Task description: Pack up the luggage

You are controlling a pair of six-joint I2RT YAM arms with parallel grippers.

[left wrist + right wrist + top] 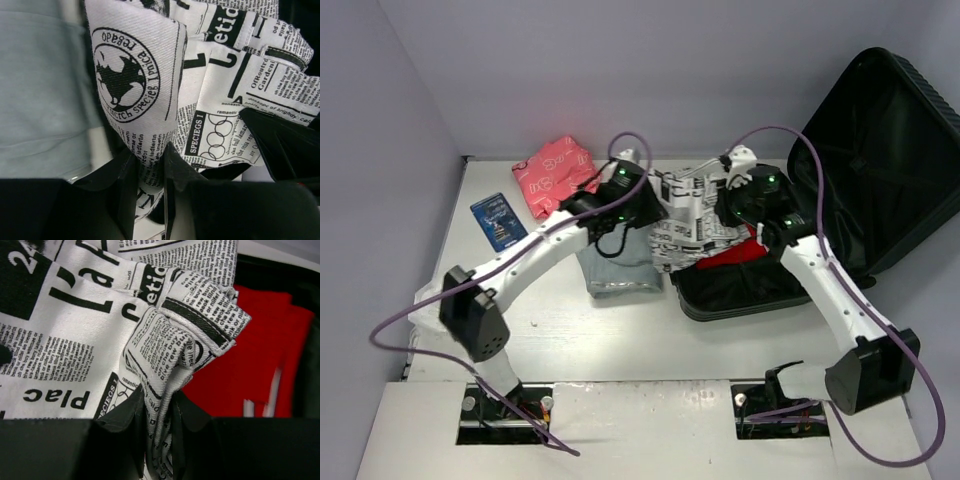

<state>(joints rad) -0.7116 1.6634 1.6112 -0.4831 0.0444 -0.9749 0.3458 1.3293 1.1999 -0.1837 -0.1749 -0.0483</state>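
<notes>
The black suitcase [880, 140] lies open at the right, lid up, its lower half [740, 290] in front. A red garment [745, 250] lies inside it and shows in the right wrist view [250, 365]. A newspaper-print cloth [695, 220] hangs between both grippers above the suitcase's left edge. My left gripper [645, 205] is shut on the cloth's left side [145, 100]. My right gripper [735, 205] is shut on a bunched fold of the cloth [165, 365].
A grey folded garment [618, 265] lies on the table left of the suitcase, also in the left wrist view [45, 85]. A red patterned packet [552, 175] and a blue card [500, 222] lie at the back left.
</notes>
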